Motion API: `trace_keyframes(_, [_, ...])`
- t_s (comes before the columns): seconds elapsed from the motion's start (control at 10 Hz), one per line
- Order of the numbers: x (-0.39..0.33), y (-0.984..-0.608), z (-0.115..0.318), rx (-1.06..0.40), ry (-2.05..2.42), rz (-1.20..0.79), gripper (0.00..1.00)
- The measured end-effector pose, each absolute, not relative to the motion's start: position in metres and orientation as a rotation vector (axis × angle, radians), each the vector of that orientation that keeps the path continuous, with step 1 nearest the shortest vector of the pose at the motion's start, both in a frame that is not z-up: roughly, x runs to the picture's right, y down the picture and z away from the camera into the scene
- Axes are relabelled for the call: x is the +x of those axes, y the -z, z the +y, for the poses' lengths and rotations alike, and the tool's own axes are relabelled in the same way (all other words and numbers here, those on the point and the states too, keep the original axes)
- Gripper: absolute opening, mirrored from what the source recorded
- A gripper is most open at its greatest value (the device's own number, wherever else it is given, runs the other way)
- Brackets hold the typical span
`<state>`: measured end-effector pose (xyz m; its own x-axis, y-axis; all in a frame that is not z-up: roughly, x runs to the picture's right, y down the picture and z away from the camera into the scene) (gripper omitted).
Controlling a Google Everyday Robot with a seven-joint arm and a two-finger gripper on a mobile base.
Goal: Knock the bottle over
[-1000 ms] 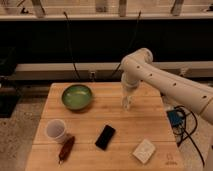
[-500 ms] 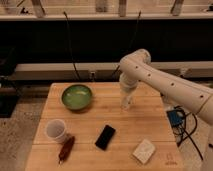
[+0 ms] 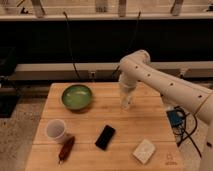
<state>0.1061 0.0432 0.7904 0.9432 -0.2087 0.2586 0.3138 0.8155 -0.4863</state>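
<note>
The bottle [image 3: 127, 103] is standing upright on the back half of the wooden table [image 3: 150, 122], right of the middle, and its clear body is blending with what hangs over it. The gripper [image 3: 126, 94] is pointing straight down right at the bottle's top, on the end of the white arm [image 3: 165, 86] that is reaching in from the right. It is closed, but whether it is touching the bottle cannot be told. A green bowl [image 3: 76, 96] is sitting to the left of the bottle, apart from it. Nearer the front, a black phone [image 3: 105, 137] is lying flat. A white cup [image 3: 56, 131] is standing at the front left, with a reddish-brown object [image 3: 66, 149] lying just beside it. A pale packet [image 3: 144, 151] is resting at the front right.
</note>
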Motion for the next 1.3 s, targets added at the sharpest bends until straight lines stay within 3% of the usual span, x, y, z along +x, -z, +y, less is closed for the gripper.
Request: trace_keyframes(1.3, [0.104,-0.796,0.053,-0.578,0.283,-0.261,0.00])
